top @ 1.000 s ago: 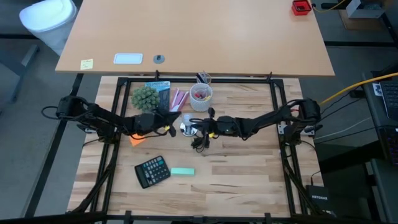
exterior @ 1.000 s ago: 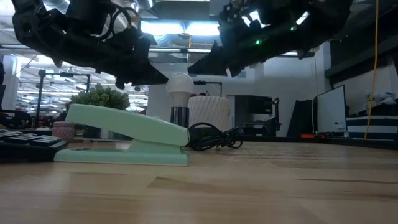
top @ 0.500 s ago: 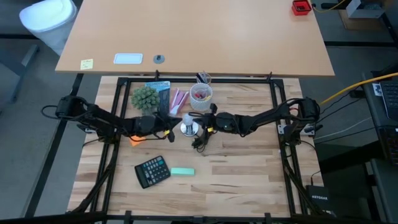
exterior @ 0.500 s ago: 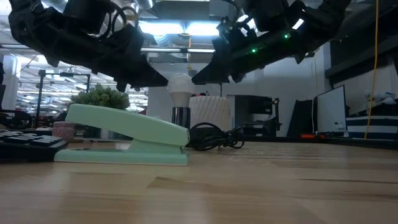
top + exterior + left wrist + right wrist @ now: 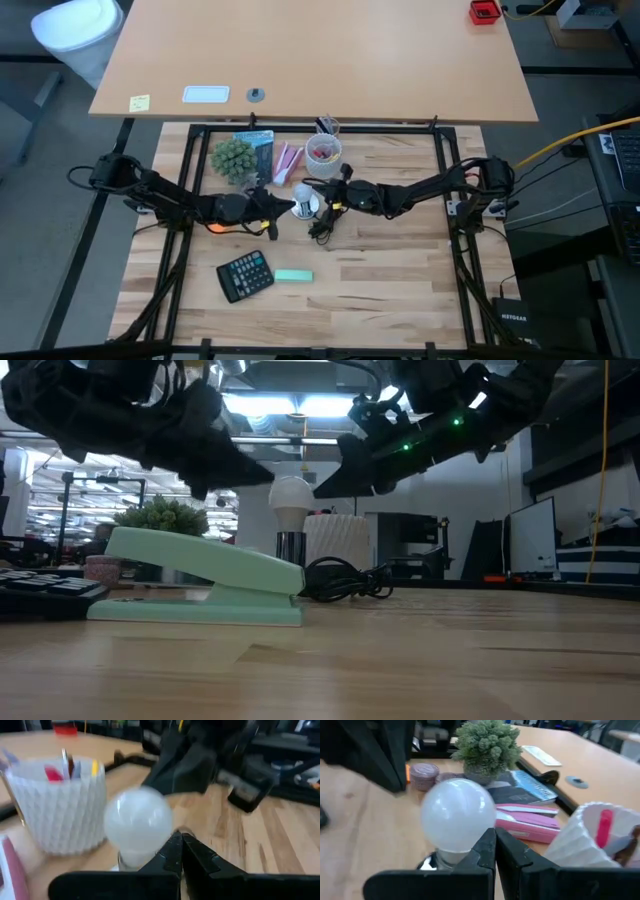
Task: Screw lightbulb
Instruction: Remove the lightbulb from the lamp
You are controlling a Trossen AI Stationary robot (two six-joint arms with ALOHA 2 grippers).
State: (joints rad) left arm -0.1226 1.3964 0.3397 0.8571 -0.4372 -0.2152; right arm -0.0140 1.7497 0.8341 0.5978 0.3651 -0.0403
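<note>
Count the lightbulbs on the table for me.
1. The lightbulb stands upright mid-table between the two arms, beside the white cup. Others may be hidden.

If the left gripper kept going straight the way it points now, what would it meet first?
Most likely the lightbulb: the shut left gripper points at it from close by. Beyond it is the right gripper, though depth is hard to judge.

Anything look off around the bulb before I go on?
Nothing stands out. The lightbulb sits upright in its socket, unbroken. The left gripper and right gripper, both shut, flank it without gripping. The black cord lies coiled beside the base.
</note>
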